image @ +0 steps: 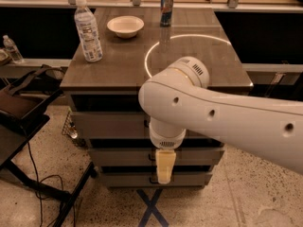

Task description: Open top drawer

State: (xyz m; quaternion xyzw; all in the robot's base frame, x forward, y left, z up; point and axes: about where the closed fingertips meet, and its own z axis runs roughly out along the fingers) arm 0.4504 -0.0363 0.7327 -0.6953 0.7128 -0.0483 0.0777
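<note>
**Top drawer (108,125): front in view, arm across it**

- Floor, nearest: speckled, with a blue tape cross (151,207) just in front of the cabinet.
- Gripper (165,167): pale yellow, pointing straight down, below the white wrist. It hangs in front of the middle drawer (118,156) and the bottom drawer (189,178), about mid-width. Its tip is level with the bottom drawer's front. Contact with either front: cannot tell. Jaws: apart or together cannot be told from this angle.
- Top drawer: uppermost of the three grey-beige fronts, directly under the near edge of the desk (118,65), with a dark band between desk and front. Only the left part of the front shows. The middle and right are covered by the robot arm (222,117), so its handle is mostly hidden, with only the left end showing. No interior shows.
- Arm: thick and white, entering from the right edge of view and bending downward at the cabinet's middle.
- Desk, left edge: clear water bottle (88,30), upright, white cap.
- Desk, toward the far edge: white bowl (125,26), just right of the bottle and apart from it. A drink can (166,8) stands upright at the far edge, about mid-width.
- Desk, right half: a bright ring of light (154,51) on the surface, its near part behind the arm.
- Left of the cabinet: dark stand (21,117) with cables trailing on the floor.
</note>
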